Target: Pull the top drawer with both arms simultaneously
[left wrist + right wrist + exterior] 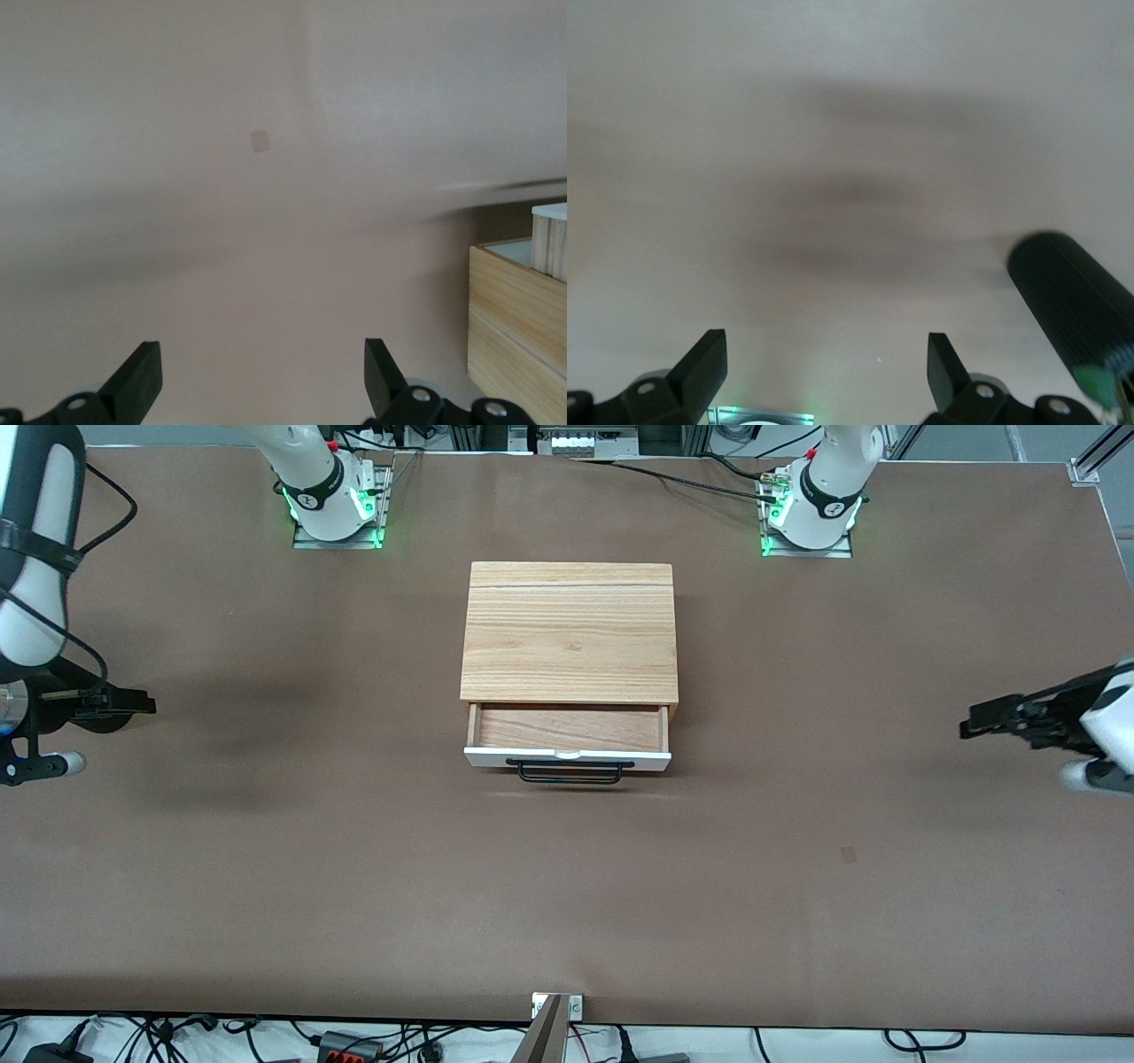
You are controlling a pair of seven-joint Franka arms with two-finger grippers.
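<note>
Brown matte table [354, 886] fills almost the whole front view, with cables along its lower edge. At its middle stands a light-wood box casing [569, 631], and from the casing's front, at about 6 o'clock of it, the top drawer [568, 744] is already drawn out a short way, toward the front camera. Its white front panel carries a long thin black bar handle [569, 770].

Inside the drawer only bare light-brown wood shows; I see nothing lying in the part that is open. The casing's top is also bare.

I judge the drawer to be light, stiff and not fragile, and it should slide straight if it is pulled evenly. The handle is the natural place to take hold: each claw near one end of the bar, so the drawer does not twist and jam. The bar is thin and smooth, so the fingers must close fully around it. The casing itself may slide on the table if the pull is strong.

Both arms are well apart from the drawer. The right gripper [115, 705] hangs over the table at 9 o'clock of the casing, and the left gripper [992, 716] at 3 o'clock. In each wrist view the fingers stand wide apart and hold nothing, the left [142, 376] and the right [704, 363].
</note>
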